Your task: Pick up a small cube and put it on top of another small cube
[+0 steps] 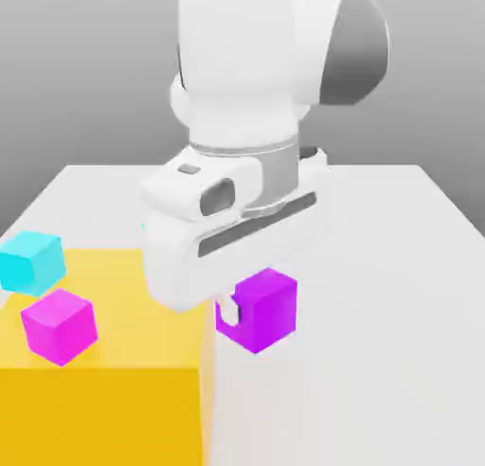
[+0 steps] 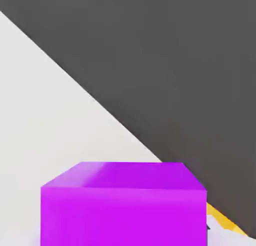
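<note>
While clamped between the gripper (image 1: 248,314) fingers, hangs lifted just beside the yellow block (image 1: 104,369): violet cube (image 1: 266,309). Looks light, rigid, glossy, likely slippery; best pinched on flat opposite faces, centred, square.

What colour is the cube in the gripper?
Violet-purple cube, plain and glossy; clearest in the hand view.

pretty bare setup; a white table (image 1: 398,265) fills most of the exterior view, far edge up around 12 o'clock; behind it just a plain grey backdrop (image 1: 85,66), darker lower down; light is soft and even
</note>
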Controlling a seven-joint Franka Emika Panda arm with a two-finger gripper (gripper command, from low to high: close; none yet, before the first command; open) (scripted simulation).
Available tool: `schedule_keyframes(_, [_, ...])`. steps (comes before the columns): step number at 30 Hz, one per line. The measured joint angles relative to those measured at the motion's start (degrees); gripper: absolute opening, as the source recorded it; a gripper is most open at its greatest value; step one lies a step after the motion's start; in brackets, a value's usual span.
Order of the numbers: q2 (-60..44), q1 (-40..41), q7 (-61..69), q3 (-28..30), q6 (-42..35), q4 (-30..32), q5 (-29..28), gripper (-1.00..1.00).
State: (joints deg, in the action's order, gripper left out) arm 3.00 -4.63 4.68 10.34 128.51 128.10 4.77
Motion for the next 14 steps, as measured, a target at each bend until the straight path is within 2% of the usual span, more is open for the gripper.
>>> schedule_keyframes(4, [-0.23,5.36,4.90,2.85,-8.33,-8.30,-0.37,-1.00])
schedule_keyframes(6, [-0.59,8.16,6.72,4.13,-12.22,-11.24,-2.33,-1.00])
schedule_keyframes(10, [-3.50,10.11,7.65,3.75,-7.38,-7.47,-4.18,-1.00])
schedule_keyframes(11, [-4.16,10.25,7.79,3.55,-5.75,-6.42,-4.10,1.00])
schedule_keyframes(14, [-4.16,9.86,7.79,3.55,-5.75,-6.42,-4.10,1.00])
